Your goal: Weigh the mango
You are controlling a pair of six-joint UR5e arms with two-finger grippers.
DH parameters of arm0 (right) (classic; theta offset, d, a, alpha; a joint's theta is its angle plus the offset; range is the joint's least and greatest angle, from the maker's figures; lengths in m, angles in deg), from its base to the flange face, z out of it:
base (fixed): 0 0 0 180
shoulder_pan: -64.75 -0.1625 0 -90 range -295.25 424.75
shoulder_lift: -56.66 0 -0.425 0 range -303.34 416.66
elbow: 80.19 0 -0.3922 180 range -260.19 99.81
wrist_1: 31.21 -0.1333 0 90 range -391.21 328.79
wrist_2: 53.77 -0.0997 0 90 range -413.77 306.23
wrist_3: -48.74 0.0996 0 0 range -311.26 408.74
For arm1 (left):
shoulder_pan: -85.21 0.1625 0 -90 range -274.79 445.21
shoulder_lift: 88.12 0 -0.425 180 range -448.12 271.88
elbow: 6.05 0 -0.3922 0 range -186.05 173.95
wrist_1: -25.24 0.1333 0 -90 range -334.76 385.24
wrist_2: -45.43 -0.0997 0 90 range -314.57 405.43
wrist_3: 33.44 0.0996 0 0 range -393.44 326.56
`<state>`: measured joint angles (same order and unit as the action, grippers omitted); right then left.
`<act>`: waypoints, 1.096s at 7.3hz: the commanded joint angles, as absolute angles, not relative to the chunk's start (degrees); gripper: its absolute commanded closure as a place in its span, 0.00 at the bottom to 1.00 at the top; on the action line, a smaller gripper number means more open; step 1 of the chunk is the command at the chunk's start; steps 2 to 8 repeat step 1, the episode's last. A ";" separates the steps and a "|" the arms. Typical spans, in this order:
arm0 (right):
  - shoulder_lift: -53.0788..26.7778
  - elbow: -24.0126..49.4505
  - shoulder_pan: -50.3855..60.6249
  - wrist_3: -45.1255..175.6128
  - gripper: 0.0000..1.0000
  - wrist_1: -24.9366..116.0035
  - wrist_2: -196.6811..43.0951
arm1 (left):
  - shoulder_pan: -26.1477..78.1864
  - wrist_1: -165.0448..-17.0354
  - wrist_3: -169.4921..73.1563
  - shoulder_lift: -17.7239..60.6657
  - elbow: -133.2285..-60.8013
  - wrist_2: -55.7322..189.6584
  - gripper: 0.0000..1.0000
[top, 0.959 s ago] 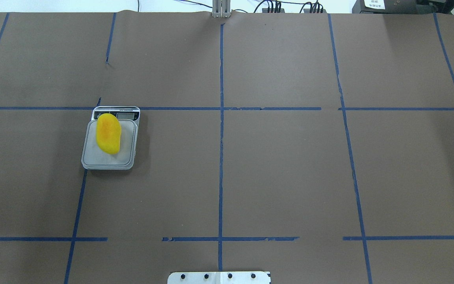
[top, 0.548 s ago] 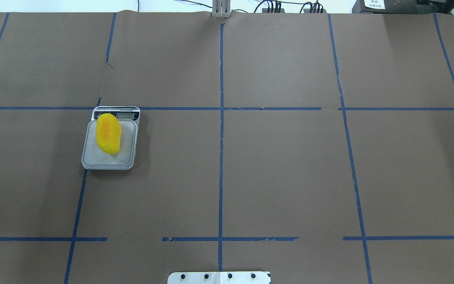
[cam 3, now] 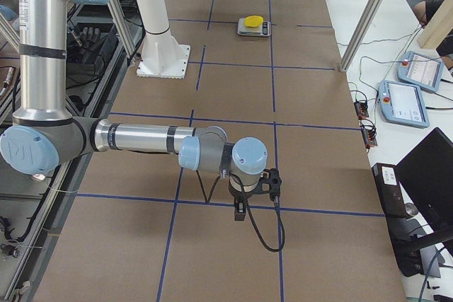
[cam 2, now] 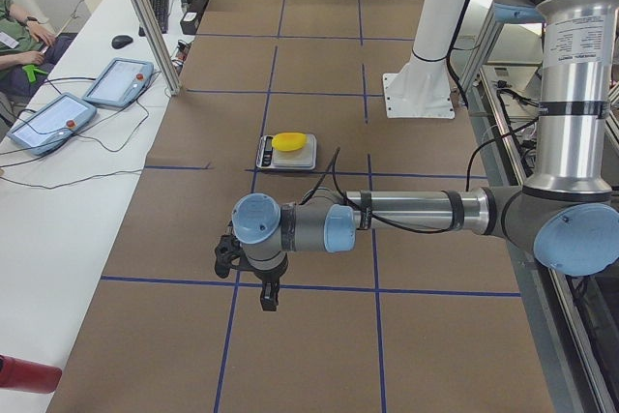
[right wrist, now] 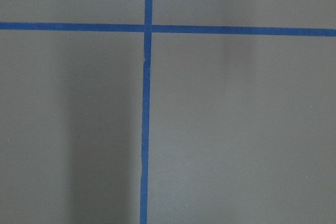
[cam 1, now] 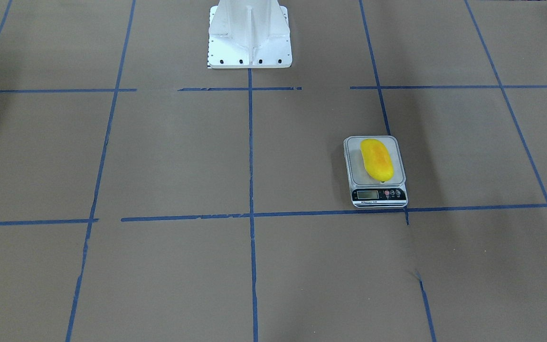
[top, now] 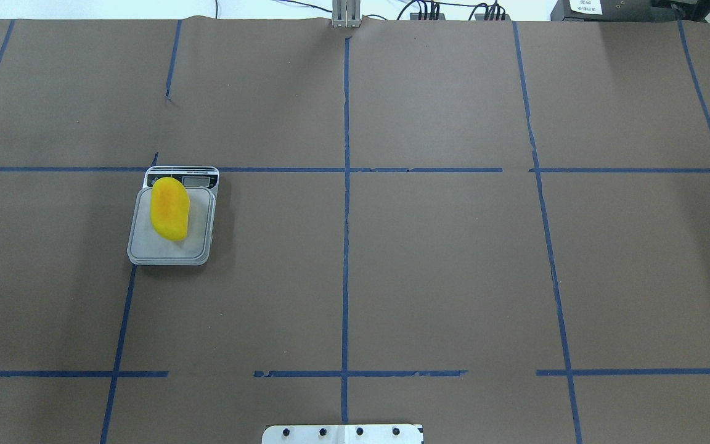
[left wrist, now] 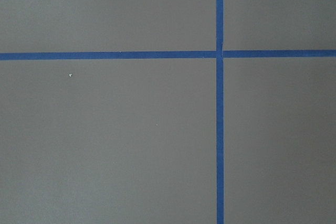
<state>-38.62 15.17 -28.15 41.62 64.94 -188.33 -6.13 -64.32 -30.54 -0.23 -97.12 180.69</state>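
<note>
Left gripper: over bare table, well apart from the scale; cannot tell its opening
Right gripper: likewise, cannot tell
Mango: lying on the kitchen scale platform, near its display
Doing it well: let nothing touch the platform while the reading settles

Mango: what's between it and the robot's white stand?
Only brown table paper crossed by a blue tape line, beyond the scale under the mango. The front-facing view shows it.

Yellow mango (orange blush), grey scale, blue-gridded brown table
</note>
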 commanded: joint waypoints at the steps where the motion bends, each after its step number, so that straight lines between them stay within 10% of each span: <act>1: -38.62 15.17 -28.15 41.62 0.00 64.94 -188.33 | -6.10 -64.32 -30.54 -0.23 -97.19 180.69 0.00; 8: -38.62 15.17 -28.15 41.62 0.00 64.94 -188.33 | -6.10 -64.32 -30.54 -0.23 -97.19 180.69 0.00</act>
